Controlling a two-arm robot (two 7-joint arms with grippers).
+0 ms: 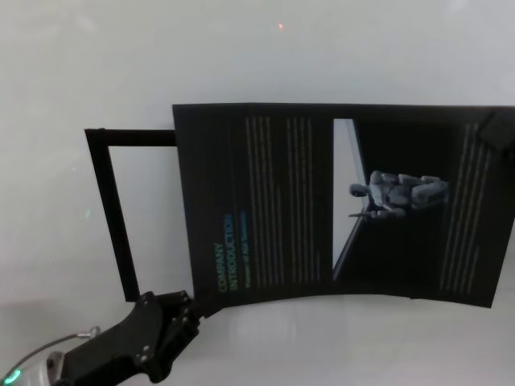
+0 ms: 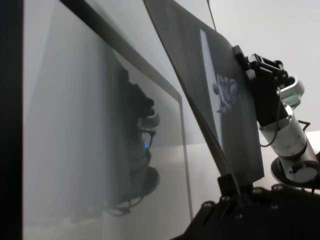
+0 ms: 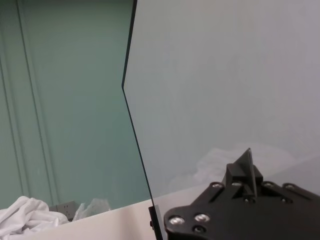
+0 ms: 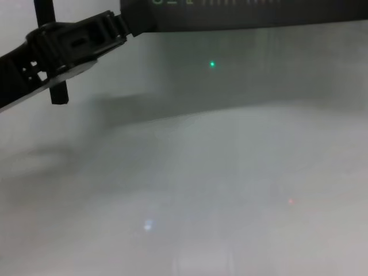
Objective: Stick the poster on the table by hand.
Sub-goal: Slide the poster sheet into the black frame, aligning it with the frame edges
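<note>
A large black poster (image 1: 338, 201) with a teal "COMPANY INTRODUCTION" heading and columns of small white text is being held up by both grippers in front of a pale grey-white table (image 1: 96, 56) surface. The sheet is hanging between the two sets of jaws and bowing slightly along its lower edge.

The left gripper (image 1: 181, 310) is pinching the poster's lower corner nearest the heading; its jaws are closed tight on the sheet's edge, and the chest view is showing the same grip (image 4: 115, 26) with the poster (image 4: 241, 14) stretching away from it. In the left wrist view, the poster (image 2: 210, 80) is rising from between the jaws (image 2: 230, 182) as a tilted dark sheet, standing clear of the pale surface behind it.

The right gripper (image 1: 499, 129) is clamping the opposite upper corner; the left wrist view is showing it (image 2: 245, 62) at the poster's far edge, jaws closed on the sheet. In its own wrist view, the poster's edge is sitting between the jaws (image 3: 247, 170).

A thin black rectangular frame (image 1: 109, 209) is showing beyond the left jaws, partly hidden behind the poster's heading side. Printed on the half of the poster toward the right jaws, a pale panel and a grey seated figure (image 1: 398, 193) are showing.
</note>
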